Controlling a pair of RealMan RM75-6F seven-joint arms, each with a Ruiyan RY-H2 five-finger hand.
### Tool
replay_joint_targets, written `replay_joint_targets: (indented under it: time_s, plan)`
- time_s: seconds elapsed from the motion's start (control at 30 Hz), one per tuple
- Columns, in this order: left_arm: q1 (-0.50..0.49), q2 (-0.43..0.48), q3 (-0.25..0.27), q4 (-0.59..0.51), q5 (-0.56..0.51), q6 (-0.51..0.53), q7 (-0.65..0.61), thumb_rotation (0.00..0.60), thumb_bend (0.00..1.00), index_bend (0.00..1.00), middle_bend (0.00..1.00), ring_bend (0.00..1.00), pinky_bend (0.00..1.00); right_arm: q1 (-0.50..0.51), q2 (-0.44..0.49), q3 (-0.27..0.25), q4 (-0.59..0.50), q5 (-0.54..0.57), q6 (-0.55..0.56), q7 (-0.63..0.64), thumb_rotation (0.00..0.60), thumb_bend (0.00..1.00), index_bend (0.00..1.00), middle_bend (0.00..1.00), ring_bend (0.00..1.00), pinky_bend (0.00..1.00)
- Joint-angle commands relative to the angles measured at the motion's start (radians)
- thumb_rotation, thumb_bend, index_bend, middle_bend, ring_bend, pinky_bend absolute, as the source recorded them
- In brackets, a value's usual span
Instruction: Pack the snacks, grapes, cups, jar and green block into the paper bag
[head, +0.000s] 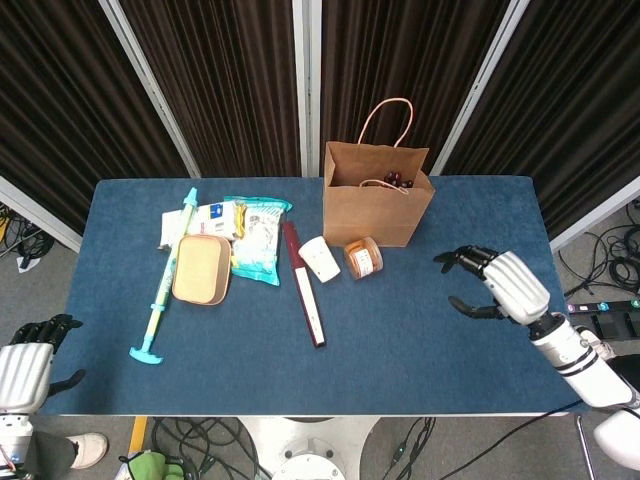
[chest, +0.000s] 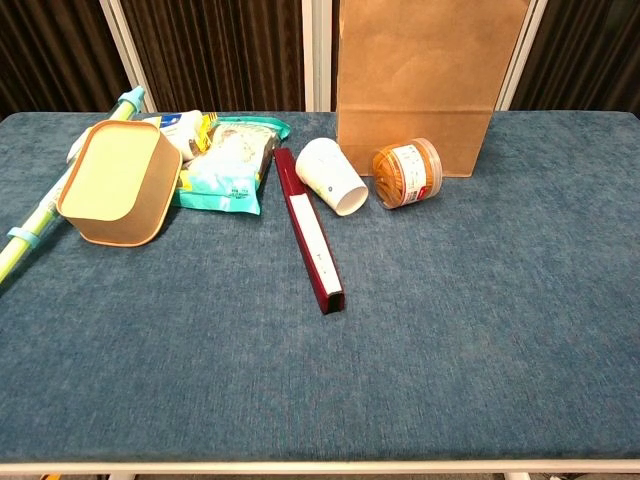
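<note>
Paper bag (head: 377, 206) upright, right hand (head: 498, 284) near it, well above table (head: 420, 340), fingers spread, empty.

A teal pump (head: 165, 283) (long, slim) lies beside a tan cup.

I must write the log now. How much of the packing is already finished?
Done: dark red grapes show inside the brown paper bag. In hand: nothing; the right hand hovers open over the table, the left hand waits off its corner. Left: the white paper cup, orange-filled jar, tan cup and teal snack packet.
</note>
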Motion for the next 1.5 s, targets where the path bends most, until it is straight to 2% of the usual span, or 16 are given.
replay_joint_targets:
  time_s: [0.03,0.1,0.23,0.4,0.63,0.8,1.0,1.27,1.37,1.5]
  plan:
    - [-0.002,-0.004,-0.001,0.004,0.001,0.000,0.006,0.600,0.04,0.36,0.35,0.31,0.26,0.050,-0.024,-0.015,-0.068,0.029,-0.168,-0.221,0.600,0.17,0.21,0.34,0.28,0.44]
    - [-0.003,-0.006,-0.001,0.004,0.002,-0.001,0.002,0.600,0.04,0.36,0.35,0.31,0.26,0.073,-0.056,0.006,-0.097,0.089,-0.248,-0.364,0.600,0.10,0.12,0.27,0.26,0.46]
    - [-0.004,-0.008,0.003,0.013,0.005,-0.004,-0.009,0.600,0.04,0.36,0.35,0.31,0.26,0.119,-0.161,0.062,-0.118,0.238,-0.368,-0.647,0.600,0.04,0.01,0.15,0.32,0.64]
    - [-0.001,-0.011,0.005,0.021,-0.001,-0.002,-0.020,0.600,0.04,0.36,0.35,0.31,0.26,0.173,-0.287,0.115,-0.072,0.405,-0.445,-0.857,0.600,0.00,0.00,0.11,0.44,0.72]
    - [0.004,-0.017,0.007,0.034,-0.009,-0.003,-0.037,0.600,0.04,0.36,0.35,0.31,0.26,0.244,-0.447,0.137,0.071,0.532,-0.473,-1.055,0.600,0.00,0.00,0.09,0.47,0.76]
    - [0.008,-0.018,0.007,0.042,-0.011,0.001,-0.050,0.600,0.04,0.36,0.35,0.31,0.26,0.279,-0.536,0.147,0.185,0.558,-0.458,-1.115,0.600,0.00,0.00,0.08,0.47,0.78]
    - [0.012,-0.019,0.008,0.048,-0.019,-0.001,-0.061,0.600,0.04,0.36,0.35,0.31,0.26,0.311,-0.597,0.148,0.277,0.583,-0.488,-1.103,0.600,0.00,0.00,0.09,0.48,0.79]
    - [0.011,-0.020,0.004,0.055,-0.025,-0.003,-0.068,0.600,0.04,0.36,0.35,0.31,0.26,0.345,-0.680,0.138,0.407,0.583,-0.511,-1.086,0.600,0.02,0.00,0.15,0.51,0.81]
    - [0.011,-0.021,0.004,0.059,-0.027,-0.005,-0.072,0.600,0.04,0.36,0.35,0.31,0.26,0.352,-0.706,0.131,0.449,0.572,-0.507,-1.084,0.600,0.06,0.05,0.18,0.51,0.82]
    - [0.011,-0.025,0.005,0.068,-0.027,-0.007,-0.080,0.600,0.04,0.36,0.35,0.31,0.26,0.360,-0.737,0.122,0.501,0.555,-0.502,-1.073,0.600,0.12,0.18,0.24,0.53,0.83]
